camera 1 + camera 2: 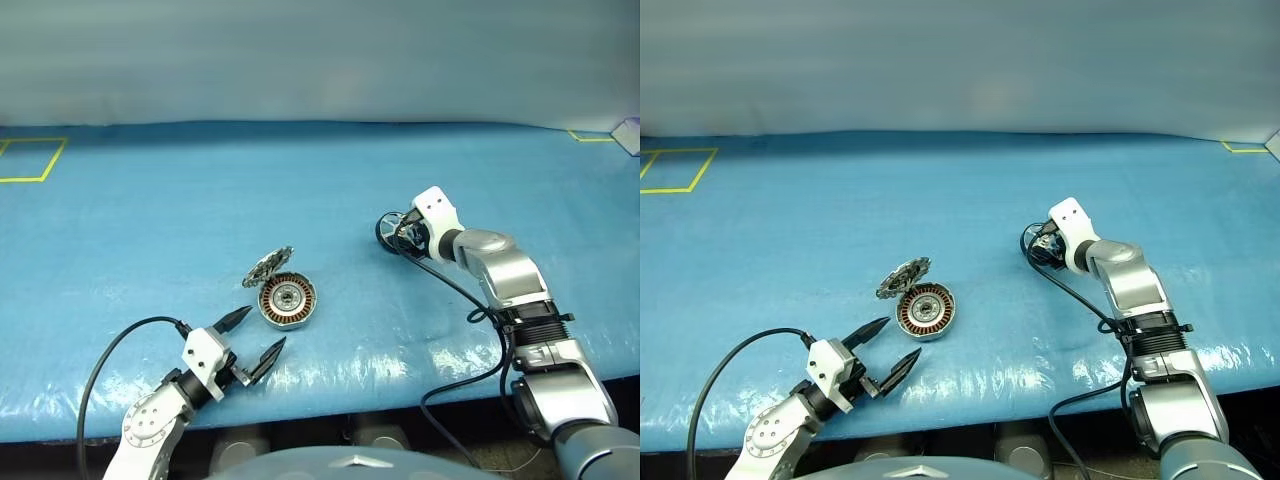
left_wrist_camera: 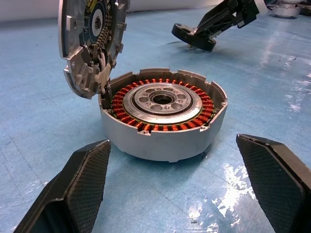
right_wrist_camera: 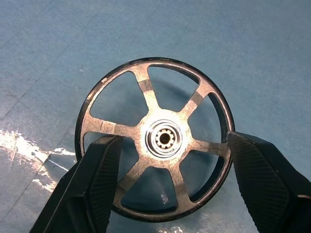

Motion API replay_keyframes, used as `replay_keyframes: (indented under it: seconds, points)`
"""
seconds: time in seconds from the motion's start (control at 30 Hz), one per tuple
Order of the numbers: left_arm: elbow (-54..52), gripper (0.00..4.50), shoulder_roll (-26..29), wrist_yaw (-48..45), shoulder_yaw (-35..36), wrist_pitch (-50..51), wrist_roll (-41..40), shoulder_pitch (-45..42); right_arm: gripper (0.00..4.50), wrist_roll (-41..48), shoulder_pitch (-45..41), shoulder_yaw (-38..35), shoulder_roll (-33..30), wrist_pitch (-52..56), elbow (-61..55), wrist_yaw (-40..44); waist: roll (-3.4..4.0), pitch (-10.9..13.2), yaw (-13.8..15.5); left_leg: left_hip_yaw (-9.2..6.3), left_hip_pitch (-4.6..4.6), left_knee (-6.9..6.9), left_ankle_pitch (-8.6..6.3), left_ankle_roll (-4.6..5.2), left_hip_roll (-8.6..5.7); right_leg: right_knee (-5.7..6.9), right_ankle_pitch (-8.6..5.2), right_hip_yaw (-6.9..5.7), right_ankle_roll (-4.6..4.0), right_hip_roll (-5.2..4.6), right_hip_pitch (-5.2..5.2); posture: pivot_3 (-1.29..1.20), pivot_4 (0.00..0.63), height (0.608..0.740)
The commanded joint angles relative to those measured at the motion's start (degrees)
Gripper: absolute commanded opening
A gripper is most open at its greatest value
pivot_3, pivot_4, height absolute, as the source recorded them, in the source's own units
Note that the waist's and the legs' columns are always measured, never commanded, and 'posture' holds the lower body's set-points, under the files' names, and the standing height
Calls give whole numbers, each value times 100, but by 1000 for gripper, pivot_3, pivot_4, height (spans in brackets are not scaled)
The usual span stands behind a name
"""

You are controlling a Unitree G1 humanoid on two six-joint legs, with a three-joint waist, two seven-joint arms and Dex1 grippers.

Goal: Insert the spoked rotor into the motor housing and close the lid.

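The motor housing (image 1: 288, 300) is a silver puck with copper windings, lying open on the blue table. Its lid (image 1: 267, 267) stands tilted up on the housing's far-left rim, inner face showing (image 2: 90, 39). My left gripper (image 1: 258, 335) hovers open just in front of the housing, one finger to each side, touching nothing. To the right, the spoked rotor (image 1: 392, 230) is tipped up off the table, black rim and silver spokes facing the right wrist camera (image 3: 160, 138). My right gripper (image 3: 170, 141) is part open at it, fingers (image 3: 102, 165) close to the rim.
The table is covered in blue sheeting (image 1: 320, 180). Yellow tape outlines mark its far left (image 1: 30, 160) and far right (image 1: 590, 137) corners. A black cable (image 1: 470, 300) hangs from my right arm. The table's front edge runs just behind my left wrist.
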Motion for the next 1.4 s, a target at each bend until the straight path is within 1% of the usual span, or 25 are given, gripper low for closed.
replay_keyframes:
  seconds: [0.03,0.37,0.4,0.43,0.5,0.57,0.73,0.83,0.9,0.97,1.13,1.23,1.3,1.33,1.4]
  points:
    - [-92,4500,-28,17,-40,-81,20,-3,3615,-127,-108,36,-60,-262,9,76,0,0,1,0,0,0,0,0,0,0,0,0,0,0,0,0,150,740]
    - [-86,4500,-62,73,-61,-56,63,-4,3615,-237,-87,114,-99,-456,-156,318,0,0,5,0,-1,0,0,0,-1,0,0,0,0,0,0,0,150,740]
    - [-85,4500,-66,72,-64,-55,66,-7,3241,-236,-81,124,-102,-449,-168,339,0,0,6,0,-1,0,0,0,-1,0,0,0,0,0,0,0,150,740]
    - [-87,4500,-70,69,-65,-52,66,-9,3043,-239,-76,131,-103,-439,-176,353,0,0,7,0,-1,0,0,0,0,0,0,0,0,0,0,0,150,740]
    - [-89,4500,-78,67,-68,-52,72,-12,2368,-246,-70,141,-101,-371,-176,372,0,0,7,0,-1,0,0,0,-1,0,0,0,0,-1,0,0,150,740]
    - [-87,4500,-92,70,-68,-48,84,-26,1808,-230,-67,137,-94,-282,-163,395,-1,0,6,0,0,0,0,0,0,0,0,0,0,0,1,0,150,740]
    - [-90,4500,-107,90,-60,-39,113,-38,1778,-93,43,-27,-18,-76,-297,313,1,-1,10,-1,2,1,0,0,0,0,0,-1,0,0,4,0,150,740]
    - [-103,4500,-106,104,-55,-40,125,-33,1778,-37,241,-186,16,57,-811,132,1,-1,14,-2,0,0,0,0,-1,-1,0,-1,0,-1,3,0,150,740]
    - [-114,4500,-101,117,-43,-48,131,-25,1778,-82,408,-208,-53,99,-1356,62,2,0,16,-2,-1,0,0,0,-1,-1,0,-1,0,0,2,0,150,740]
    - [-125,4500,-81,119,-29,-50,130,-13,1778,-145,608,-136,-241,211,-2197,113,8,4,18,-2,-5,-1,0,0,-1,0,0,0,0,-1,-3,0,150,740]
    - [-144,4500,-23,137,16,-60,138,-8,1777,151,1067,98,-730,687,-3981,643,15,8,16,-4,-9,0,0,0,-1,0,-1,-2,1,-2,-9,0,150,740]
    - [-153,4500,20,126,46,-64,128,-18,1777,552,1360,250,-905,833,-4833,1017,13,8,18,-6,-6,0,0,0,0,-1,-3,-5,-1,-2,-5,0,150,740]
    - [-163,4500,59,110,74,-50,100,-29,1777,1080,1549,312,-911,961,-5382,1364,13,9,20,-6,-8,0,0,0,0,-3,-3,-5,-1,-2,-6,0,150,740]
    - [-166,4500,76,106,85,-46,92,-33,1777,1292,1615,346,-880,1042,-5590,1455,13,9,16,-5,-8,0,0,0,0,-3,-3,-4,0,-4,-6,0,150,740]
    - [-173,4500,94,104,99,-31,89,-45,1777,1448,1689,504,-799,1090,-5824,1436,11,10,15,-5,-8,0,0,0,0,-3,-3,-4,0,-3,-6,0,150,740]
